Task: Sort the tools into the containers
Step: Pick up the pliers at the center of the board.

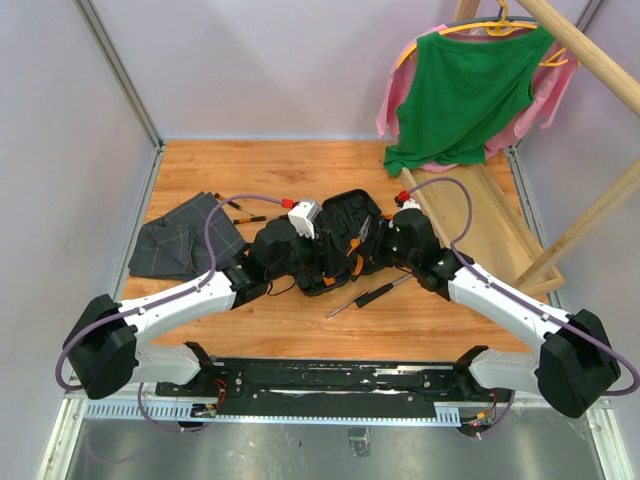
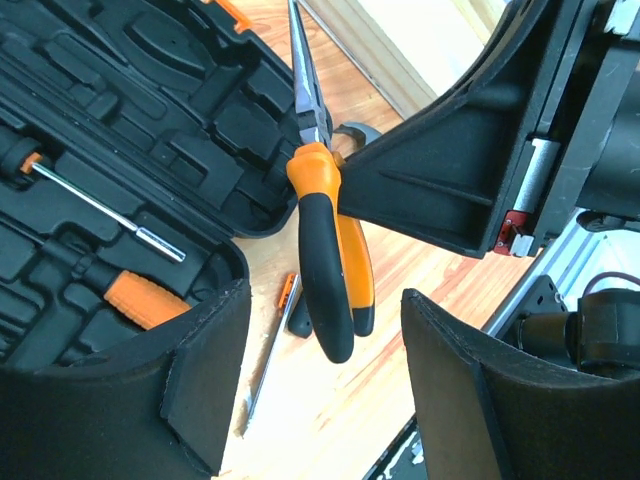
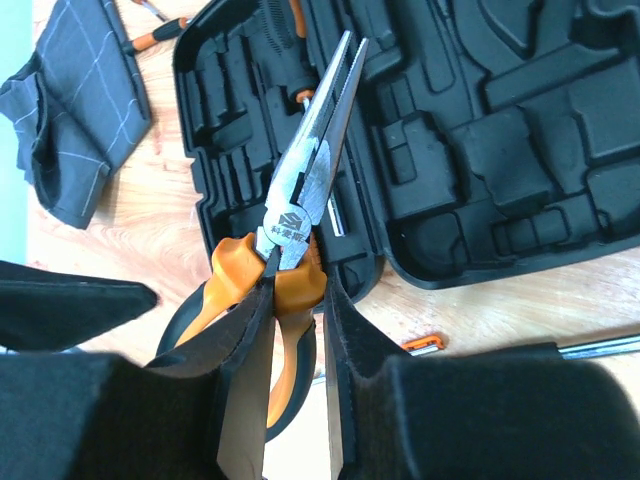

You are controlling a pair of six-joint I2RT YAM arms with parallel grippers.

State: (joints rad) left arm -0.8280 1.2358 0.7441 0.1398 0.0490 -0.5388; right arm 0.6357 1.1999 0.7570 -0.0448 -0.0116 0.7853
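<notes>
Jaws of the right gripper (image 3: 298, 300) pinch the pliers (image 3: 305, 200) on the orange part of the handles, just below the steel nose; the long pointy nose is slightly open and points out over the open tool case (image 3: 480, 150); the pliers are up in the air, over the near edge of the case, not in a slot.

Jaws of the left gripper (image 2: 325, 330) are spread wide; the two black and orange handles hang down between its fingers (image 2: 200, 380); I can see a gap on each side, so the fingers do not touch the handles.

The tool case is black, with lots of shaped slots inside; it lies open on the bench (image 1: 200, 175), between the two grippers; thin screwdrivers (image 2: 130, 295) with orange on them lie in the slots on the left arm's side.

One more screwdriver (image 1: 365, 297) with a black handle lies on the bench just in front of the case; two more thin tools (image 1: 255, 215) lie on the wood next to a folded grey cloth (image 1: 185, 235), on the left.

A long wooden tray (image 1: 490, 220) sits at the right; a green shirt (image 1: 465, 90) hangs above it at the back.
</notes>
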